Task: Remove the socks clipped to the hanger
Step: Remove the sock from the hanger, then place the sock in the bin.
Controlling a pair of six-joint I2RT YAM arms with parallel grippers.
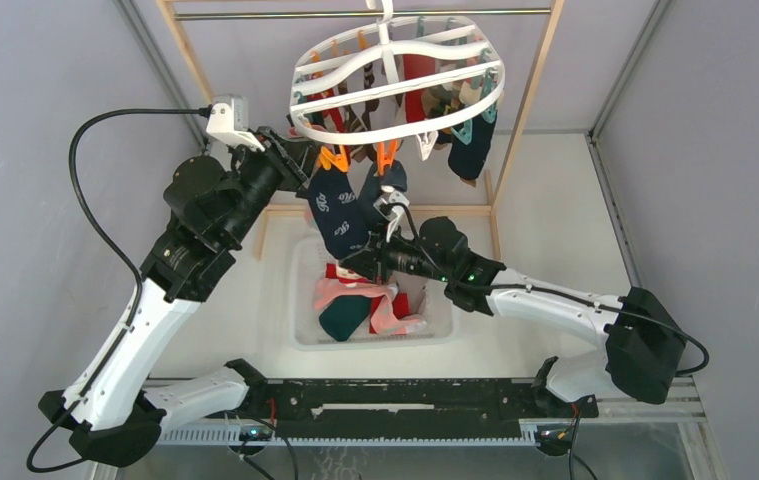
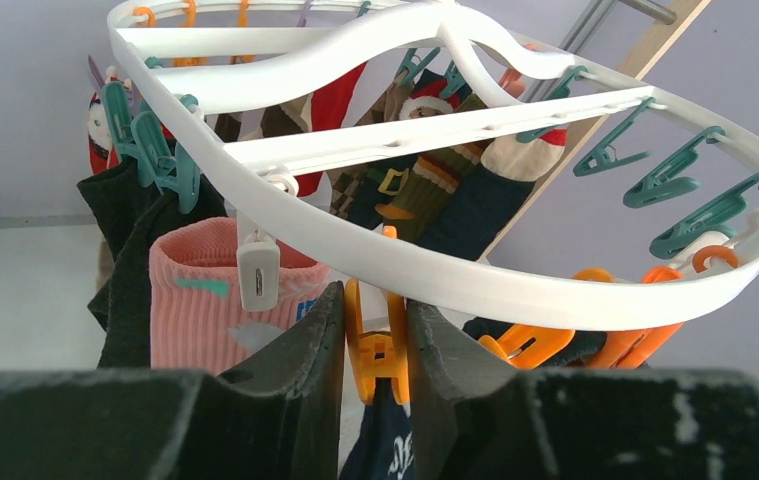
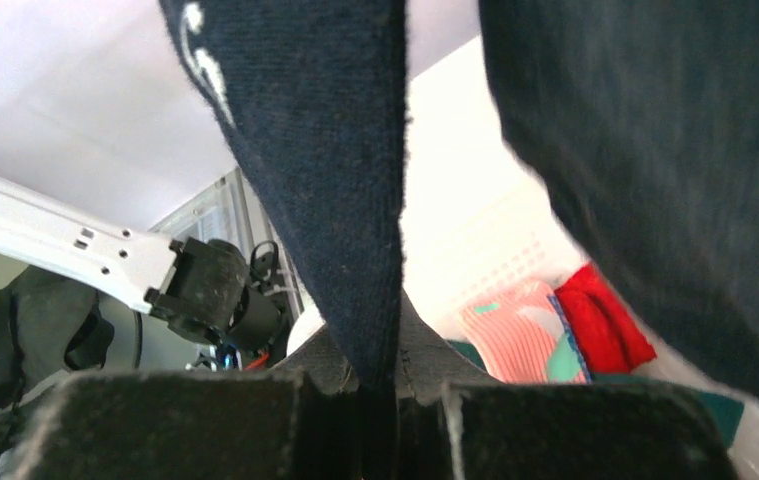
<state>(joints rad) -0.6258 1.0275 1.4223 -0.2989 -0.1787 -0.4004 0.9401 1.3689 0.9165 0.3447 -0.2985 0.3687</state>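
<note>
Left claw (image 1: 315,162) is pinched narrow on a glossy orange clip (image 2: 376,352) under the near rim of the hanger (image 1: 395,62), a white plastic oval above the table's (image 1: 555,230) far edge; right claw (image 3: 380,378) clamps the fuzzy navy sock (image 3: 325,150) dangling there, over the mesh basket (image 1: 301,300), with table showing on both its sides.

White hanger (image 2: 515,285), orange and teal clips (image 2: 375,350), navy sock (image 1: 335,215) with pale, perhaps lettered, marks.

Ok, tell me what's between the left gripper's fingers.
An orange clip on the hanger, a navy sock hanging beneath it; the left wrist view shows it.
</note>
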